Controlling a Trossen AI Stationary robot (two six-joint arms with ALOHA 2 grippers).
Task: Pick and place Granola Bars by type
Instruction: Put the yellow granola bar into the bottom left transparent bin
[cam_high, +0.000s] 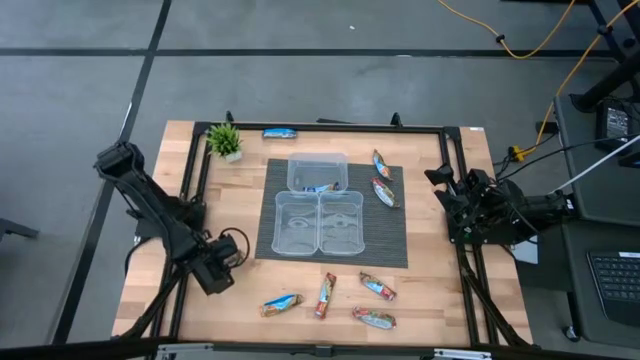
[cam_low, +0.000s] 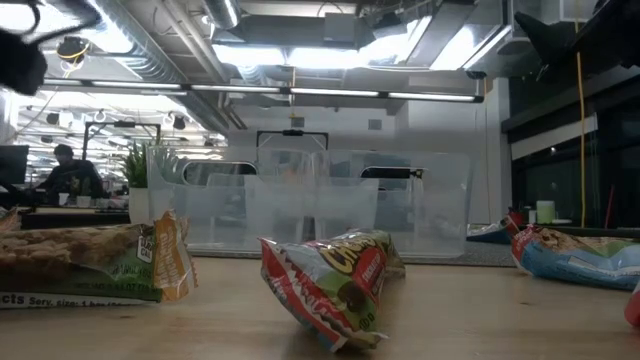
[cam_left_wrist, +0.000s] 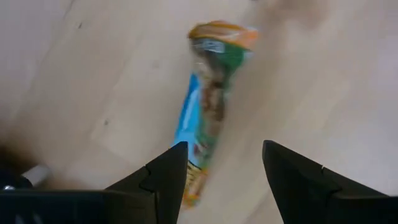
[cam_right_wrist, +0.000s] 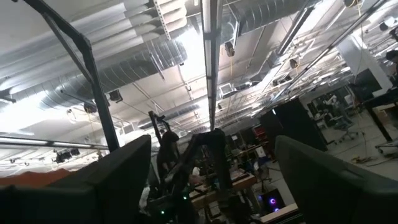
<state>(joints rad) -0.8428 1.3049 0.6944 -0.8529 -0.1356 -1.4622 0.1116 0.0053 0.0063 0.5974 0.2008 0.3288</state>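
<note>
Several shiny wrapped granola bars lie flat on the wooden table. Near the front edge are a blue-and-orange bar (cam_high: 281, 303), a red-orange one (cam_high: 325, 295) and two more (cam_high: 377, 288) (cam_high: 374, 319). At the far side lie a blue bar (cam_high: 279, 132) and two bars (cam_high: 381, 163) (cam_high: 385, 192) on the mat. One bar (cam_high: 320, 187) sits in the far tub. My left gripper (cam_high: 222, 275) (cam_left_wrist: 224, 180) is open above the table, its fingers to the left of the blue-and-orange bar (cam_left_wrist: 211, 106). My right gripper (cam_high: 442, 182) (cam_right_wrist: 211, 180) is open, waiting at the table's right edge and pointing up.
Three clear plastic tubs (cam_high: 318, 205) stand on a dark mat (cam_high: 390, 240) at the table's middle. A small potted plant (cam_high: 225, 141) stands at the far left corner. A black frame rail (cam_high: 330, 128) runs round the table. In the low view the bars (cam_low: 335, 280) lie before the tubs (cam_low: 310, 210).
</note>
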